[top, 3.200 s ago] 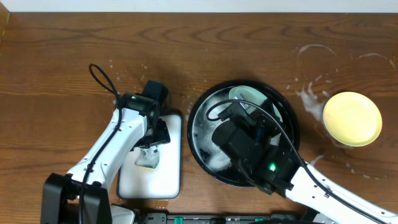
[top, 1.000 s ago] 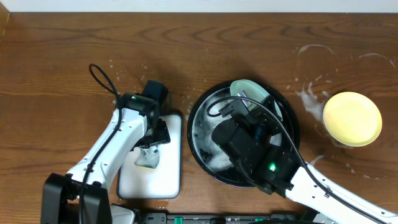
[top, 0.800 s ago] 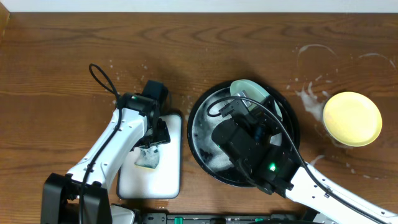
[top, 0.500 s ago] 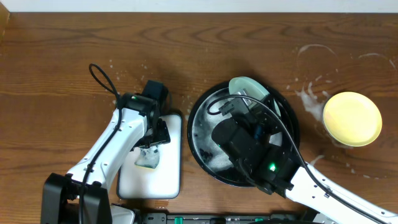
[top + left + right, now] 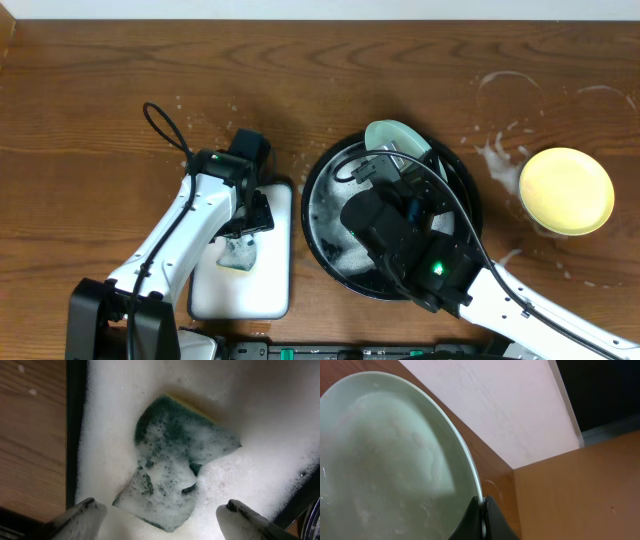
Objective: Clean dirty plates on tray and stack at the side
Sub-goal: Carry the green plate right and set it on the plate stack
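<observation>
While right gripper (image 5: 482, 521) pinches mint plate (image 5: 385, 460), left gripper (image 5: 160, 516) over sponge (image 5: 177, 455)

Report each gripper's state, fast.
Left gripper: open, fingers spread over the sponge.
Right gripper: shut on the green plate rim.

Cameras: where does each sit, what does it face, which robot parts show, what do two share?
Overhead: above the table, facing down; left arm, right arm, black tray.
Left wrist: on the left arm, looking down at the sponge; left gripper open.
Right wrist: on the right arm, facing the mint plate; right gripper pinches its rim.
Shared: overhead also shows that plate and sponge.
</observation>
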`<state>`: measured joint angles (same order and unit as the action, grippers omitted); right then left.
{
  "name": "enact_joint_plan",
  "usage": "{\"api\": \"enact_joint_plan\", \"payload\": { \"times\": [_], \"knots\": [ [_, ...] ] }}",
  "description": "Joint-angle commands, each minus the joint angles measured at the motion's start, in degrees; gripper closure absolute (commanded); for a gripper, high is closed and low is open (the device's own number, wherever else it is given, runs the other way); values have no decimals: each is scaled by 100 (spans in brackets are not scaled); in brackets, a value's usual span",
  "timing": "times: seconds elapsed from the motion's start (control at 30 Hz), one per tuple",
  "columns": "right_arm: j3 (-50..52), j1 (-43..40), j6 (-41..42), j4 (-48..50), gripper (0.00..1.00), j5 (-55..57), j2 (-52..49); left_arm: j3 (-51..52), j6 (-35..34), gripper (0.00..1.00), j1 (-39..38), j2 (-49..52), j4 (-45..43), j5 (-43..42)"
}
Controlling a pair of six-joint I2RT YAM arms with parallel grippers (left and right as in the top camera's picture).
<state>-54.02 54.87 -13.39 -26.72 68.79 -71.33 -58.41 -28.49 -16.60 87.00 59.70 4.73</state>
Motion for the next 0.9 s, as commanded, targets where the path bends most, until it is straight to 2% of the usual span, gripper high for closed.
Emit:
{"api": "enact_joint_plan", "payload": {
  "times": [0.0, 0.17, 0.27, 0.3, 0.4, 0.53, 0.73, 0.87],
  "knots": [
    [-35, -181, 426, -13, 99, -356, 94, 44, -24, 18, 26, -20, 15, 74],
    [-35, -964, 1604, -424, 99, -2092, 92, 44, -24, 18, 26, -20, 15, 74],
    [-37, -1923, 2109, -619, 99, -3860, 101, 44, -24, 18, 24, -20, 15, 74],
    [-52, -2481, 2251, -702, 99, -4942, 133, 44, -24, 18, 26, -20, 15, 74],
    [-70, -3755, 2411, -776, 99, -7073, 271, 44, -24, 18, 24, -20, 15, 74],
    [-72, -5016, 2417, -876, 99, -8668, 505, 44, -24, 18, 26, -20, 15, 74],
    [-68, -7005, 3272, -1360, 99, -8476, 476, 44, -24, 18, 26, -20, 15, 74],
    [-59, -8214, 3624, -1344, 99, -8463, 199, 44, -24, 18, 26, -20, 15, 76]
  ]
}}
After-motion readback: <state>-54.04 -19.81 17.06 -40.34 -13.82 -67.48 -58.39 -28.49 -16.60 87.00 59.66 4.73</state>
